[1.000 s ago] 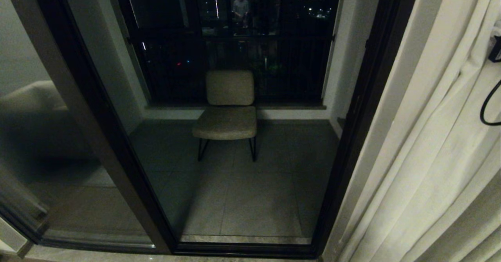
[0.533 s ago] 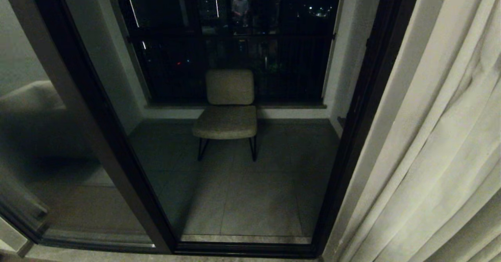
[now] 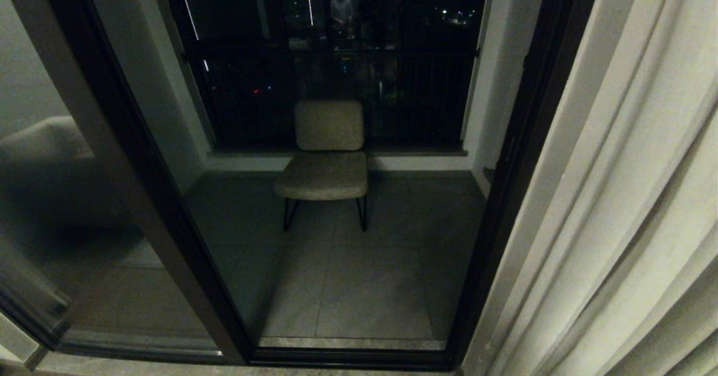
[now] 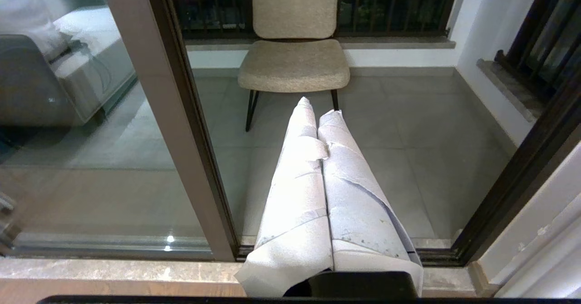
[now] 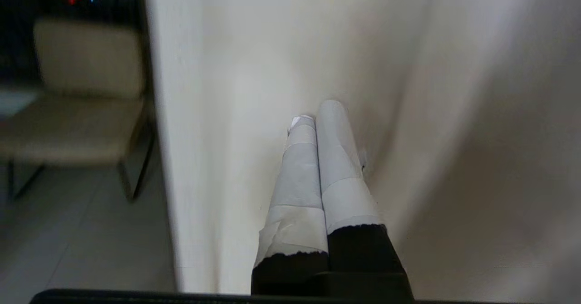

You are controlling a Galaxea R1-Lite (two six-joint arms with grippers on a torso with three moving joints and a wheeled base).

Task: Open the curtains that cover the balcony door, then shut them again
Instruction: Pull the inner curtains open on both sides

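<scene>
Neither end effector is seen in the head view. Through the right wrist camera, the right end effector (image 5: 317, 113) is shown clenched on nothing, its tape-wrapped fingers (image 5: 336, 159) pressed together and pointed at the cream folds of the curtains (image 5: 454, 113); whether the tips touch the fabric cannot be told, since that view is blurred. Through the left wrist camera, the left end effector (image 4: 317, 109) is likewise seen clenched and empty, aimed at the balcony door (image 4: 181, 113). In the head view the curtains (image 3: 634, 196) are gathered at the right edge, their far side cut off by the frame, and the balcony door (image 3: 140, 157) is left uncovered. A beige chair (image 3: 328, 157) is seen through the open doorway. A person's dim reflection (image 3: 341, 11) is hard to make out.
</scene>
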